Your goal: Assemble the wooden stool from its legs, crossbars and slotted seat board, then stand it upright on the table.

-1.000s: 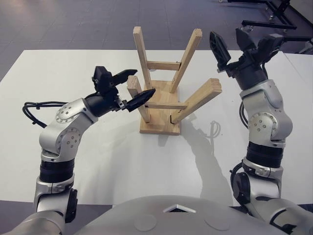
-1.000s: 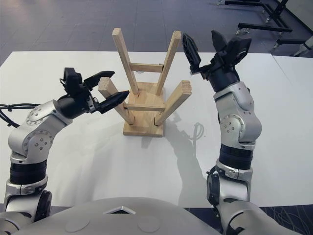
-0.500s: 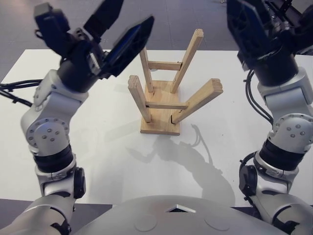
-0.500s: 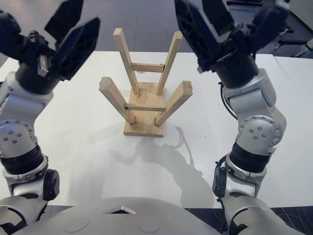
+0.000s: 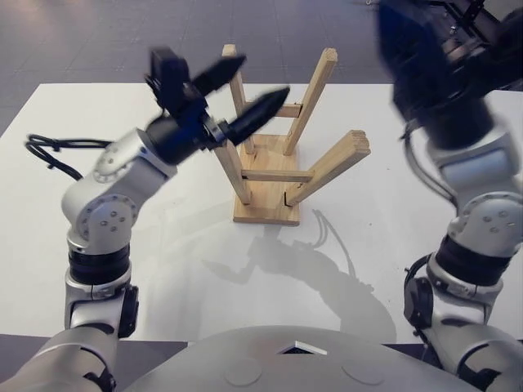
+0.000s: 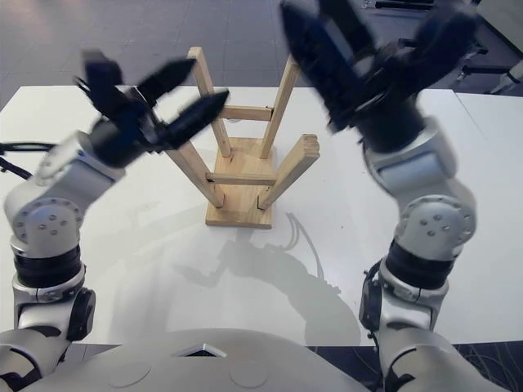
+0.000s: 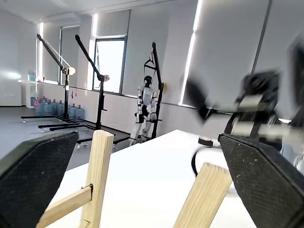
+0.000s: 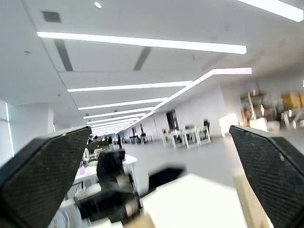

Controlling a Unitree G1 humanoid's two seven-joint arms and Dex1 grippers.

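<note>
**Head views**
- Stool (image 5: 274,175): put together, standing upside down near the middle of the white worktop (image 5: 163,269). The seat board (image 5: 266,214) lies flat on the surface. The four legs (image 5: 315,90) splay upward with two crossbars (image 5: 276,109) between them.
- My left pincer (image 5: 263,78): open and off the worktop, level with the upper legs on my left side of the stool. I cannot tell whether a finger touches wood.
- My right pincer (image 6: 372,45): open wide, high on my right of the stool and apart from it, gripping nothing.

**Left wrist view**
- Pads (image 7: 38,178): spread. Two legs and a crossbar end show in the gap, farther off and not clamped.

**Right wrist view**
- Pads wide apart, nothing held. A blurred wooden end shows near one pad.

**Hazards, as I judge them**
- The stool is not yet on its feet.
- A sweep of my left fingers across the legs could tip or slide it.
- Lifting by one leg alone could pull that leg from its slot or loosen a crossbar. I cannot see how firmly the joints hold.
- Turning it over with a single pincer could let it swing and drop onto the worktop.
</note>
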